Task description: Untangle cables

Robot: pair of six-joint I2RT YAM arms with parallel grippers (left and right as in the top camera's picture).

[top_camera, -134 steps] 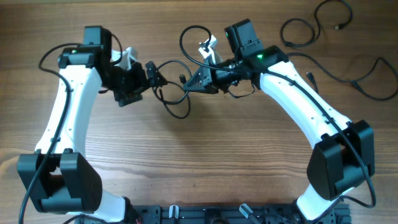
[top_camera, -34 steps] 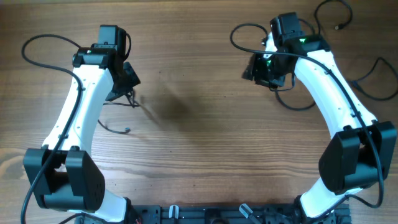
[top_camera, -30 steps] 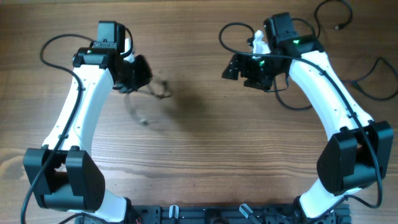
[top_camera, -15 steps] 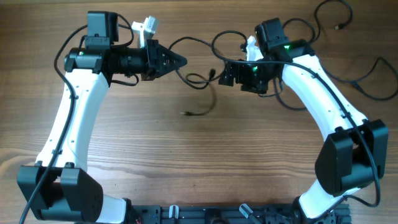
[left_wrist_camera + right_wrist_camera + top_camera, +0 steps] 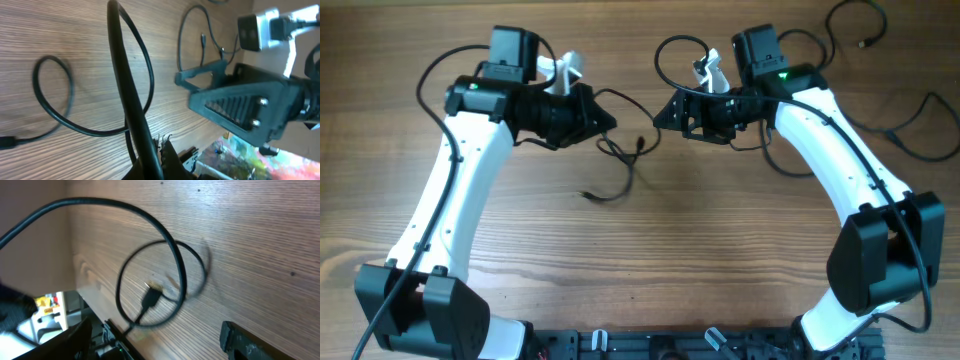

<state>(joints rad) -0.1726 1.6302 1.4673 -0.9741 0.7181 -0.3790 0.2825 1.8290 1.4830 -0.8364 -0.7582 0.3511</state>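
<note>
Two arms meet above a wooden table point(image 5: 670, 270), one black cable point(image 5: 620, 190) between them.
My left gripper point(image 5: 603, 118) is clamped on the cable, whose plug end trails on the wood; the pinch point is blurred. My right gripper point(image 5: 665, 113) stands wide, holding nothing. Farther back, loose cables point(image 5: 920, 140) run off frame.

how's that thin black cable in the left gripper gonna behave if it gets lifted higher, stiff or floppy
Probably floppy: the cable curls loosely down from the shut left gripper to the wooden table, so it should droop and swing. Likely light, being so thin. Its plug end may drag along and snag.
</note>
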